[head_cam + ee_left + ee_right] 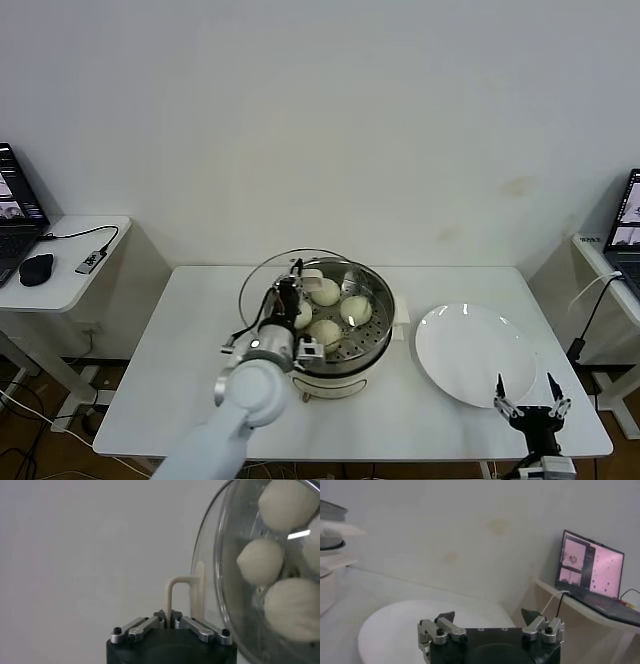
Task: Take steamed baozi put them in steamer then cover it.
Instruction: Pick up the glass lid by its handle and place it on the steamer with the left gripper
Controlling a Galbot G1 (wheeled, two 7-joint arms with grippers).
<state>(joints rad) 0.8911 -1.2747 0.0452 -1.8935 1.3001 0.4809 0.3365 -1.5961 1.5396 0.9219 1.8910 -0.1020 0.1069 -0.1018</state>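
The steamer (345, 360) stands mid-table with its perforated tray holding the steamed baozi (325, 292). Three buns show plainly and one is partly hidden behind my left gripper (290, 292). That gripper is shut on the cream handle (172, 592) of the cover (260, 285), the glass lid, and holds it in the air above the steamer, a little to the left. In the left wrist view the baozi (260, 560) show through the glass (220, 585). My right gripper (530, 392) is open and empty at the table's front right, beside the white plate (470, 350).
The empty white plate (410, 625) lies right of the steamer. Side tables with laptops stand at far left (15, 215) and far right (592, 565); a mouse (36, 268) is on the left one. Bare tabletop (170, 370) lies left of the steamer.
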